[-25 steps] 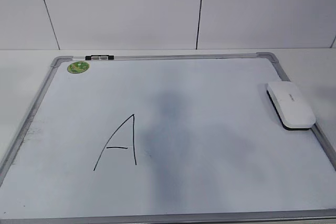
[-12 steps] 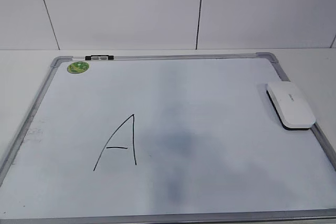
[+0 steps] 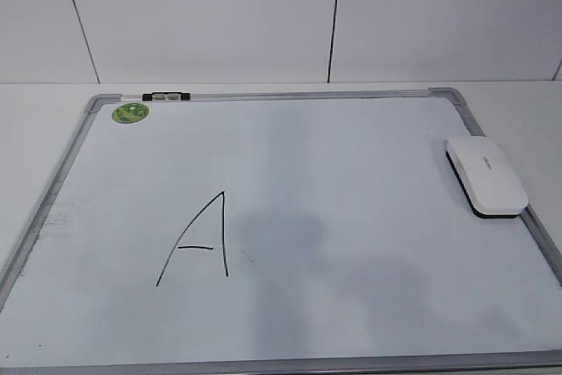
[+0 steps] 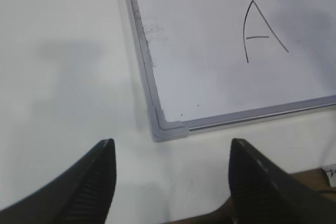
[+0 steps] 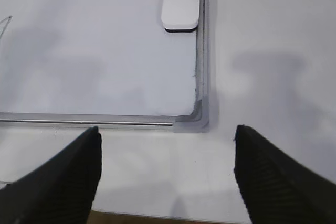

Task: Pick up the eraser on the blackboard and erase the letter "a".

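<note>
Exterior view, left to right: the capital A (image 3: 198, 239) sits left of centre on the board (image 3: 351, 155), and the eraser (image 3: 486, 175) lies at the right rim, long axis running near to far; no small "a" shows. The left claw (image 4: 170, 174) hangs wide and empty off the near-left corner. The right claw (image 5: 167, 169), also wide and empty, has the eraser straight ahead, so it is nearer.

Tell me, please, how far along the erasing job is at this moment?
Nothing looks done yet. The letter is still fully drawn on the blackboard, and the eraser lies untouched by the right frame. Both the left gripper and right gripper are open and empty. Picking up and wiping remain.
</note>
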Controlling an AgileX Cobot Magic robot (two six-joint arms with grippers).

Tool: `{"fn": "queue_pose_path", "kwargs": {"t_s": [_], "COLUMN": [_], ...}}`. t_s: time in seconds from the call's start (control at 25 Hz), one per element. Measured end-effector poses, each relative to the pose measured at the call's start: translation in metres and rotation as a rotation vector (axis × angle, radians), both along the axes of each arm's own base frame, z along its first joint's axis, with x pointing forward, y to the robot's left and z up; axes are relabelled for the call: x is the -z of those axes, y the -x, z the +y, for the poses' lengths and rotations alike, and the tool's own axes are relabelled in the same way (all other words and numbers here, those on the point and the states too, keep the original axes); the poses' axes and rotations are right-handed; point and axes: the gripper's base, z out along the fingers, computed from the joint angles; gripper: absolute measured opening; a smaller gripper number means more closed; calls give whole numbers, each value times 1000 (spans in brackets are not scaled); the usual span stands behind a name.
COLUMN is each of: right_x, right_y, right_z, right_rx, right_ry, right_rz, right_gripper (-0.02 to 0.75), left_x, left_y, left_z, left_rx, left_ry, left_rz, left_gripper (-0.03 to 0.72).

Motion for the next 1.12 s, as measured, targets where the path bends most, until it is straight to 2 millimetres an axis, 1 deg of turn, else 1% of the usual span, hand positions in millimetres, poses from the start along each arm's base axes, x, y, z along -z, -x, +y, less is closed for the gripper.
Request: {"fn": "queue_pose_path", "kwargs": {"t_s": [0.16, 0.24, 0.44, 0.6, 0.76, 1.12], "right_x": [13, 16, 16, 18, 22, 22], "right_y": [-5, -6, -6, -11, -17, -18], "right_z": [-3, -4, -6, -7, -7, -7], "right_rx": [24, 30, 42, 50, 51, 51], "right_ry": [54, 63, 85, 103, 114, 119], "right_rz": [37, 42, 41, 8, -23, -33], "right_gripper": [594, 594, 594, 594, 594, 594], "left_x": [20, 24, 24, 25, 27, 27], "left_y": [-7, -8, -13, -19, -21, -22], "left_z": [0, 1, 1, 0, 0, 1], "left_rx": [5, 2, 10, 18, 15, 13], "left_ry": [-32, -45, -62, -69, -70, -72], "left_rz": [69, 80, 16, -34, -49, -57], "left_gripper": [503, 503, 503, 498, 495, 487]}}
